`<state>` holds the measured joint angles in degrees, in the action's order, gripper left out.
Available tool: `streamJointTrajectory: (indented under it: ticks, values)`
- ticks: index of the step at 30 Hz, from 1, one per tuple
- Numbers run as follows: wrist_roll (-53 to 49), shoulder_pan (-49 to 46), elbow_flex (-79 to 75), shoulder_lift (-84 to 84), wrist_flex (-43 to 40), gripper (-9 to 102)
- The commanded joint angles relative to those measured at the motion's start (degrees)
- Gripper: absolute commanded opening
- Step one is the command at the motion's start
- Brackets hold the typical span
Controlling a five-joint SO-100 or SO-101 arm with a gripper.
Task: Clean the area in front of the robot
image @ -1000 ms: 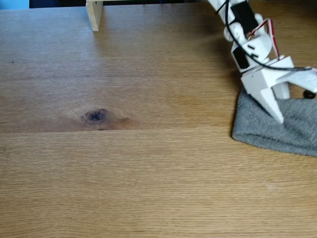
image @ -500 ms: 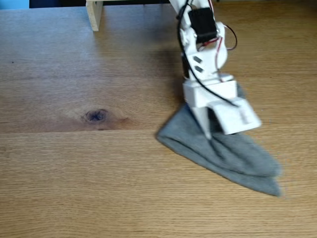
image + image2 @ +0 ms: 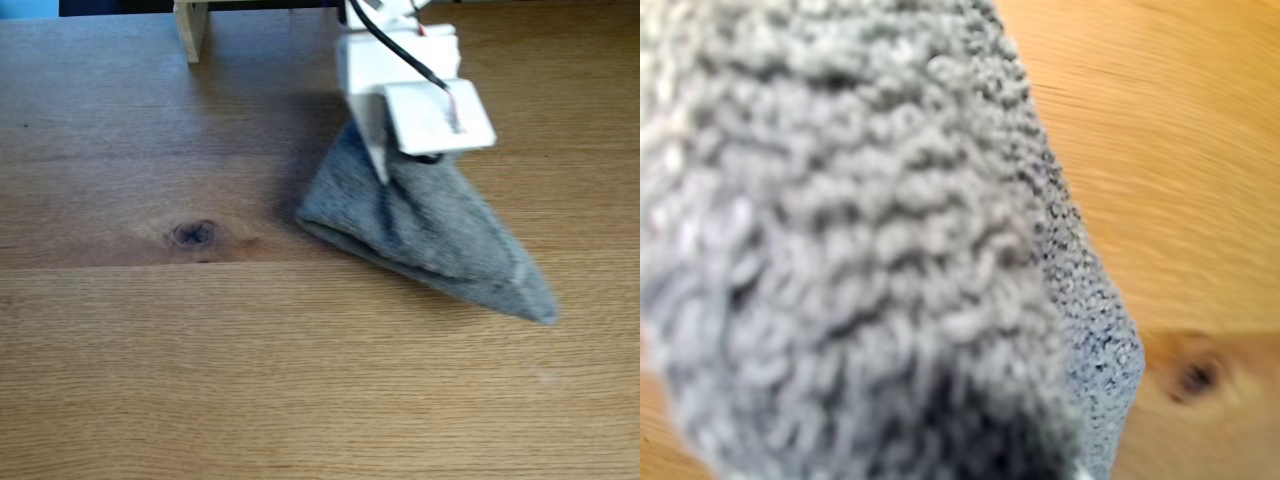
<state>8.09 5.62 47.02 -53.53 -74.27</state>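
Note:
The area is a light-oak plank tabletop with a dark oval knot left of centre. The robot's white arm comes in from the top edge of the fixed view. Its gripper points down, shut on a bunched fold of a grey cloth. The cloth hangs tent-like from the jaws and trails down to the right, its tip resting on the wood. In the wrist view the cloth is close and blurred, with the tabletop and the knot beyond it.
A pale wooden post stands at the far left edge of the table. A faint pale smudge marks the wood at the near right. Bare planks stretch left of and in front of the cloth.
The arm swung from the right edge to the middle, dragging the cloth leftward. It then pulled back toward the far side, with the cloth now bunched higher under the jaws.

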Motion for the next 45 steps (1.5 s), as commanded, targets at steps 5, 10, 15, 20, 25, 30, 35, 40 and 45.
streamJointTrajectory:
  ticks: [5,10,15,20,25,30,35,40,45]
  values:
    - [-4.8,-16.8,24.7,-25.9,5.1,0]
    - [-10.1,-26.5,41.3,-34.0,8.1,0]
    - [-14.5,-37.3,55.5,-38.9,14.4,0]
    - [-19.3,-44.5,67.6,-39.7,21.8,0]
    - [-23.0,-47.6,78.0,-39.2,30.6,0]
    - [-24.9,-48.1,83.9,-38.1,38.7,0]
    - [-24.6,-48.5,86.4,-37.9,41.1,16]
    - [-22.4,-48.5,86.4,-40.3,41.5,32]
    - [-20.2,-48.6,86.7,-43.9,40.8,39]
